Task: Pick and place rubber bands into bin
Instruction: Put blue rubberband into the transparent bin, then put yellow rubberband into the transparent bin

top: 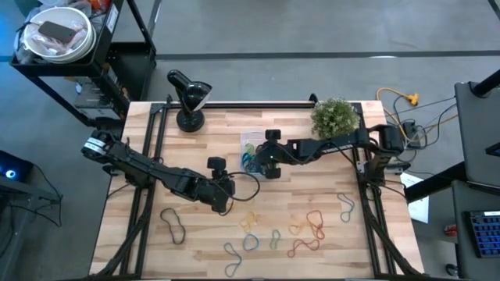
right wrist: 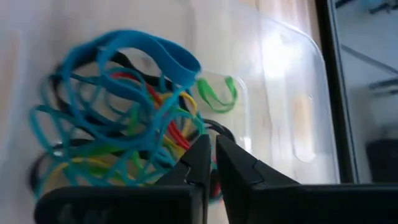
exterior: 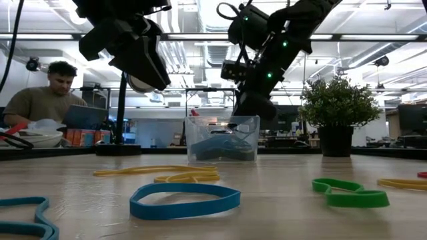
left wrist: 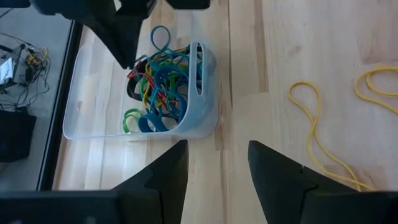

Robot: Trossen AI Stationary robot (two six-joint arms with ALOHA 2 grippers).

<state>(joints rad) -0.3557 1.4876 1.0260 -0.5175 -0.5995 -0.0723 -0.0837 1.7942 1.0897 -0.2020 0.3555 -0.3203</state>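
While my right gripper (right wrist: pixel 210 155) hangs over the bin (top: pixel 251 150), fingers nearly closed and empty, I log rubber bands (right wrist: pixel 118 118) tangled inside; left gripper (left wrist: pixel 217 165) parted, empty, nearby; more bands (top: pixel 308 228) loose on table (top: pixel 211 133).

No text, label, brand, number or sign can be read in any of the views; nothing on the counter carries legible writing.

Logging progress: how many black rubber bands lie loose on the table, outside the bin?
1: the black rubber band lies near the left side of the table in the high view. Black ones also show inside the bin; others could be hidden.
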